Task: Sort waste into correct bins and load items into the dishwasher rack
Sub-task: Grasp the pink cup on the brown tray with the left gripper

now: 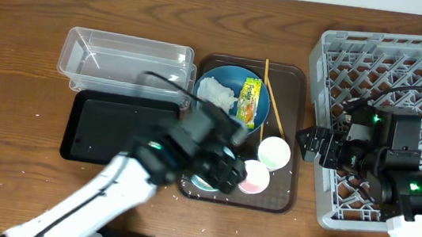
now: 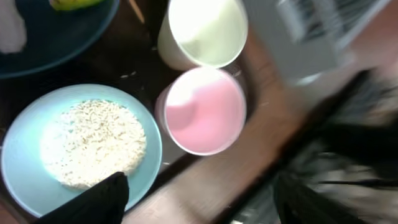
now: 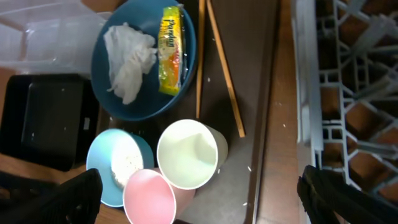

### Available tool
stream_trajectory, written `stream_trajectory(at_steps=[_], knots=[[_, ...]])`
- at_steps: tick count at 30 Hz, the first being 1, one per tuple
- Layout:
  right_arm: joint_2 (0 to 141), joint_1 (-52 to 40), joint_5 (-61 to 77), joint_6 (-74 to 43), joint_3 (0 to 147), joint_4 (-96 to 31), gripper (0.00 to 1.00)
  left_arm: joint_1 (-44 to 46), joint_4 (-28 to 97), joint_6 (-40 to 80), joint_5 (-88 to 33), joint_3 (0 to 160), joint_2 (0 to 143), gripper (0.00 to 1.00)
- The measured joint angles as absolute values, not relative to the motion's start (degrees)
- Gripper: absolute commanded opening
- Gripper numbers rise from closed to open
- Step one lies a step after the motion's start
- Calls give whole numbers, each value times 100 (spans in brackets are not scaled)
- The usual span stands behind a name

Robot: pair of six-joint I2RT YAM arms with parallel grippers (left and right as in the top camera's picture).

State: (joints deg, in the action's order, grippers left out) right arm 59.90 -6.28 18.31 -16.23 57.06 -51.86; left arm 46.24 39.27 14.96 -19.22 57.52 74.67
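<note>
On the brown serving tray (image 1: 291, 104) a round blue plate (image 1: 227, 80) holds a crumpled white tissue (image 1: 216, 94) and a yellow-green wrapper (image 1: 249, 101). Chopsticks (image 1: 273, 102) lie right of it. The green cup (image 1: 274, 151) and pink cup (image 1: 255, 178) stand at the tray's front. A bowl, light blue inside (image 2: 25, 162), holds white rice (image 2: 93, 143) beside the pink cup (image 2: 205, 112). My left gripper (image 2: 199, 205) is open and empty above the bowl and cups. My right gripper (image 3: 205, 205) is open and empty, between the tray and the grey rack (image 1: 408, 69).
The clear tub (image 1: 122, 60) stands at the back left, with the black tray (image 1: 110, 127) in front of it. A few rice grains lie on the serving tray (image 3: 249, 168). The rack fills the right side.
</note>
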Motion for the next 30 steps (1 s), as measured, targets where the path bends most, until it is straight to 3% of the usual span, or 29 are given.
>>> stream_trajectory(at_steps=[3, 11, 15, 24, 28, 30], knots=[[5990, -628, 1791, -1726, 5708, -5260, 99, 5240, 3780, 1498, -1107, 5752, 7999, 65], [5990, -628, 1737, -1793, 5708, -5419, 95, 5540, 3197, 1627, -340, 5752, 8936, 33], [5990, -628, 1712, -1809, 5708, -5496, 92, 5540, 2941, 1662, -235, 5752, 8936, 6], [5990, -628, 1708, -1828, 5708, -5586, 92, 5378, 3326, 1804, -467, 5752, 8626, 6], [5990, -628, 1706, -1826, 5708, -5590, 90, 4783, 3610, 1824, -998, 5763, 7837, 6], [5990, -628, 1715, -1817, 5708, -5564, 83, 4230, 3642, 1822, -1463, 5789, 7400, 6]])
